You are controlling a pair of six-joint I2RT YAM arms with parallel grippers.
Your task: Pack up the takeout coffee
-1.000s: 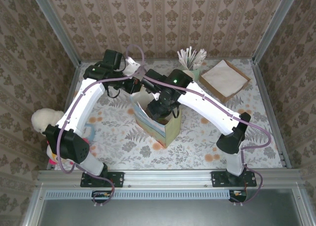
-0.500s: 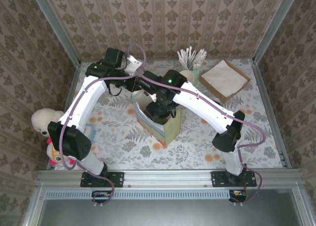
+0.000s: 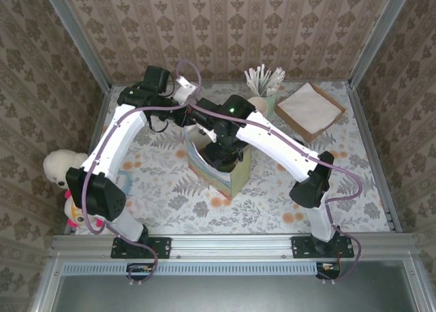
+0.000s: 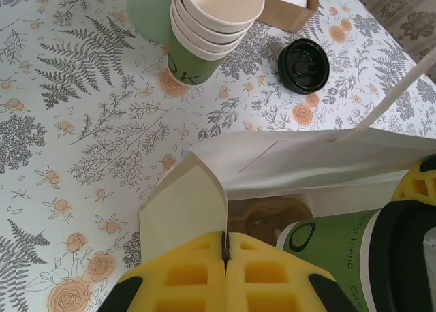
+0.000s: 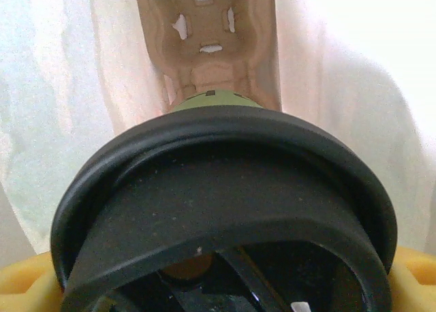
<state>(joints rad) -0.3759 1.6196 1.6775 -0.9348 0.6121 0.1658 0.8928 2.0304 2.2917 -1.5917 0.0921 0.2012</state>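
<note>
**Top external:** A paper bag (image 3: pixel 235 179) stands open in the middle of the desk (image 3: pixel 170 196), with both arms bent over it. The left gripper (image 3: pixel 191 123) meets the bag's far-left rim. The right gripper (image 3: pixel 223 155) reaches down into the bag's mouth. A holder of white sticks (image 3: pixel 262 80) and a tray of napkins (image 3: pixel 310 107) sit beyond the bag to the right. A plush toy (image 3: pixel 58 169) lies well off to the bag's left.

**Left wrist:** The yellow fingers (image 4: pixel 184 278) are pinched tight on a folded flap of the bag's rim. Inside the bag the takeout coffee (image 4: pixel 330 247) hangs tilted over a cardboard carrier (image 4: pixel 269 216) on the bag's floor. A stack of lidless cups (image 4: pixel 211 26) and a loose lid (image 4: pixel 303 65) lie beyond the bag.

**Right wrist:** The coffee's black lid (image 5: pixel 225 203) is clamped between yellow pads (image 5: pixel 20 281). The bag's pale walls stand around it and the carrier lies below.
</note>
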